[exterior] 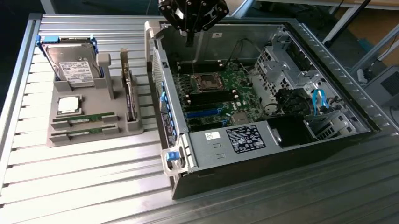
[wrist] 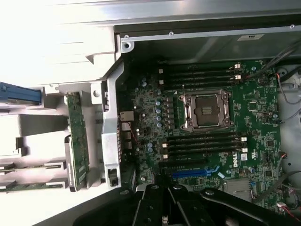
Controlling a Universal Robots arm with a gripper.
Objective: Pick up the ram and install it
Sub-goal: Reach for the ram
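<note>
Overhead, end effector (exterior: 188, 39) cropped by frame; ram sticks (exterior: 84, 120) half-sunk in holder (exterior: 95, 100)

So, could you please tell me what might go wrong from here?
1. The gripper is shut and empty above the open case, while both ram sticks lie in the tray; crossing over, it may catch the case's raised side wall.
2. The sticks lie close together beside the processor chip; a grab may nudge a neighbour.
3. The bare CPU socket sits between the memory slots; a misaligned stick may strike it.
</note>
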